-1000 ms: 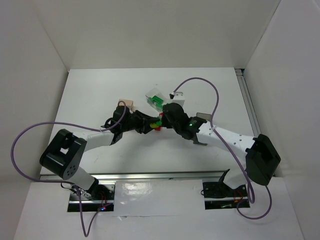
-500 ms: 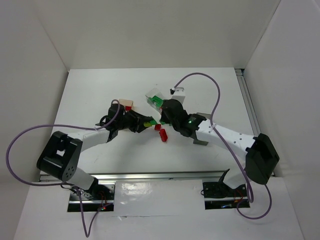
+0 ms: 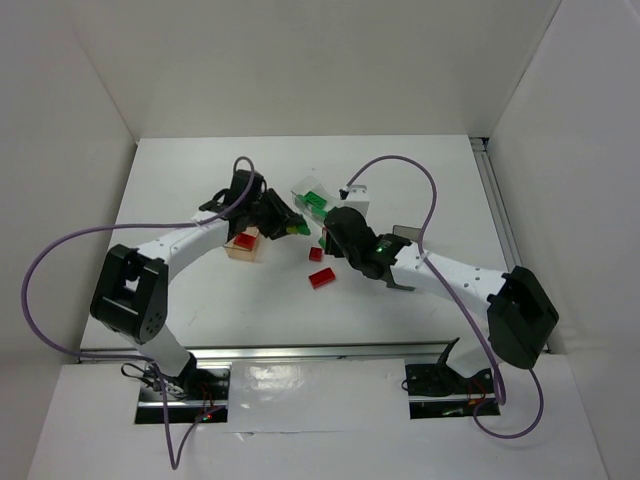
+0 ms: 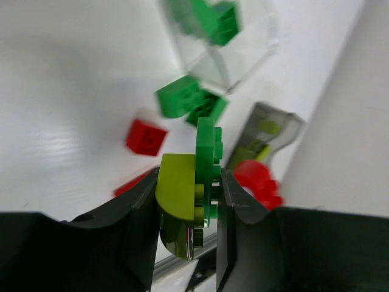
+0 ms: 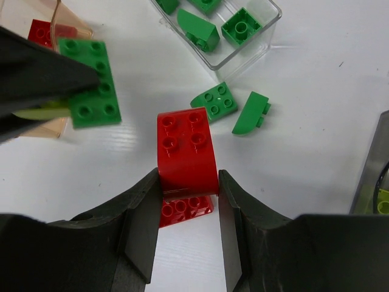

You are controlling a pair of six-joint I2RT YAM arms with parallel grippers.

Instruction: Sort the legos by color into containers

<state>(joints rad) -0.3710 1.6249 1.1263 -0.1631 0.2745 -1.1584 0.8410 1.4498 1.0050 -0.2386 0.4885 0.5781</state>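
**Ana:** Legos (image 5: pixel 214 100) first. Where are they lying?

**Ben:** Green bricks (image 5: pixel 242 25) are sitting in the clear tub (image 5: pixel 255 45), top centre, and two loose green ones are lying just below it. A red brick (image 3: pixel 243 241) is resting in the tan tub (image 3: pixel 240 254), left of centre.

**Ana:** And the grippers?

**Ben:** The right gripper (image 5: pixel 187 179) is pinching a red piece (image 5: pixel 185 143). The left gripper (image 4: pixel 189 182) is squeezing a yellow-green brick (image 4: pixel 176 194) against a green plate (image 4: pixel 205 152).

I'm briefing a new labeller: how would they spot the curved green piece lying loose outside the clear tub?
Find the clear tub holding green bricks. On the white table just outside it lie two loose green pieces. The curved green piece is the one nearer the grey tub, narrow with a rounded top, unlike the square four-stud brick beside it.
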